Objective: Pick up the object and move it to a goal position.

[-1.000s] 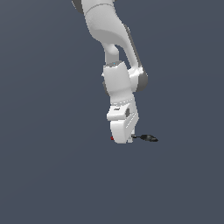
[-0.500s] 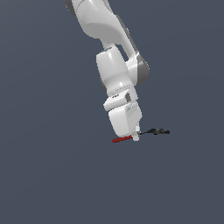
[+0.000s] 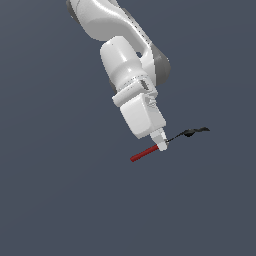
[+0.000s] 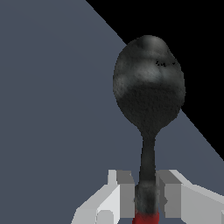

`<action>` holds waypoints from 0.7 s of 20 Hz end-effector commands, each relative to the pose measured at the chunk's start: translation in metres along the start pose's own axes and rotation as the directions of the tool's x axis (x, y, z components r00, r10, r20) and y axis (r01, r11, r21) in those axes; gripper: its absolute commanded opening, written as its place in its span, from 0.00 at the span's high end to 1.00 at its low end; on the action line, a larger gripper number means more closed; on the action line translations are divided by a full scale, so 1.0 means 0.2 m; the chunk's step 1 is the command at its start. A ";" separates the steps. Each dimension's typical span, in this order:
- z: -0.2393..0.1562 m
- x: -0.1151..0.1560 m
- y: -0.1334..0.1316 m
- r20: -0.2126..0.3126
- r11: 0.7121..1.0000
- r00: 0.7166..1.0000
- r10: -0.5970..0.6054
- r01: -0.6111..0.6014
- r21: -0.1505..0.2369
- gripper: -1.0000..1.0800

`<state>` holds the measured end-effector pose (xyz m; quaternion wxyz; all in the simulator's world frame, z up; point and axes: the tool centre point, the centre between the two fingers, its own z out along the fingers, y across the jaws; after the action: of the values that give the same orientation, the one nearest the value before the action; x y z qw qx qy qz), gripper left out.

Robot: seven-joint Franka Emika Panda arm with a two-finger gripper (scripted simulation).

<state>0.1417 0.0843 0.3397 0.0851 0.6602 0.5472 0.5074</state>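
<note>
The object is a slim spoon (image 3: pixel 149 152) with a red handle, thin black neck and black oval head (image 3: pixel 192 132). My gripper (image 3: pixel 161 145) is shut on it where the red handle meets the neck and holds it in the air, tilted with the head higher toward the exterior view's right. In the wrist view the spoon's black head (image 4: pixel 149 86) fills the middle, and its neck runs down between my two white fingers (image 4: pixel 119 192). My gripper (image 4: pixel 146 194) pinches it from both sides there. No goal marker shows.
The white arm (image 3: pixel 120 45) comes down from the upper part of the exterior view. Plain grey-blue ground (image 3: pixel 60 190) fills the rest. In the wrist view a black area (image 4: pixel 192 39) lies beyond the grey surface's edge.
The arm has moved toward the exterior view's right with the spoon, and the spoon has tilted so its head now sits higher than the handle.
</note>
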 end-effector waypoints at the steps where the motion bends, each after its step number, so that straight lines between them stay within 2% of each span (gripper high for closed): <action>1: -0.05 0.06 0.07 -0.043 0.999 0.999 -0.019 0.018 -0.033 1.00; 9: -0.23 0.24 0.28 -0.177 0.988 0.980 -0.090 0.066 -0.139 1.00; 14: -0.33 0.33 0.37 -0.243 0.978 0.961 -0.130 0.084 -0.192 1.00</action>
<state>0.1331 0.0800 0.4472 0.0997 0.5591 0.5417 0.6197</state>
